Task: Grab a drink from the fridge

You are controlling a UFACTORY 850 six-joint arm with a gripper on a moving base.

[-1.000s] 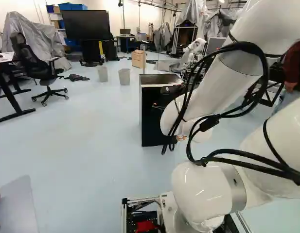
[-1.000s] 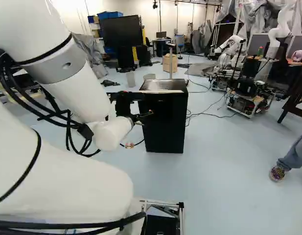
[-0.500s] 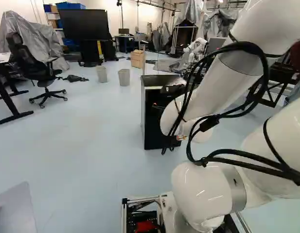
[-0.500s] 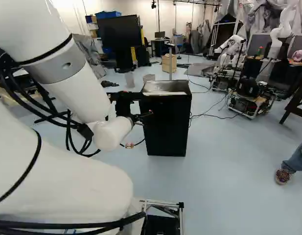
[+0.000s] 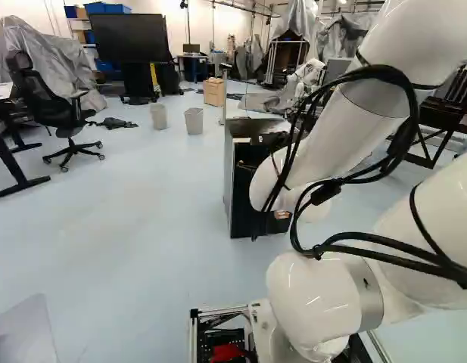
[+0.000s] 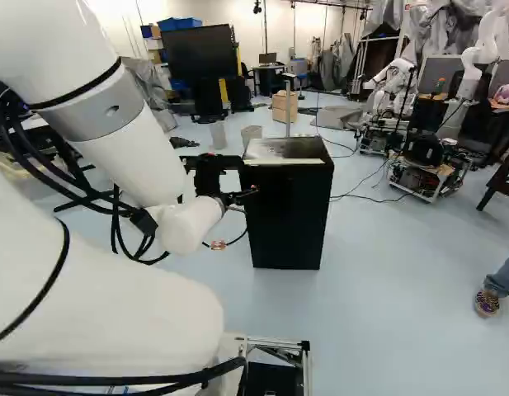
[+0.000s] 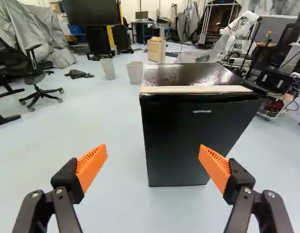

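Ahead of the wide-open gripper (image 6: 235,198), a black mini fridge (image 7: 188,128) stands on the pale floor (image 5: 135,227).

Near the middle of both base views, the fridge shows its door to the gripper, with a pale strip (image 7: 196,89) along the top front edge; whether a drink is inside cannot be told. The gripper's two fingers stand far apart, orange pads (image 7: 215,163) facing each other, holding nothing and clear of the door. Beyond the fridge are two wastebaskets (image 7: 135,72) and a light wooden cabinet (image 7: 156,50); farther out, at the left of the left base view, is a black office chair (image 5: 57,106).
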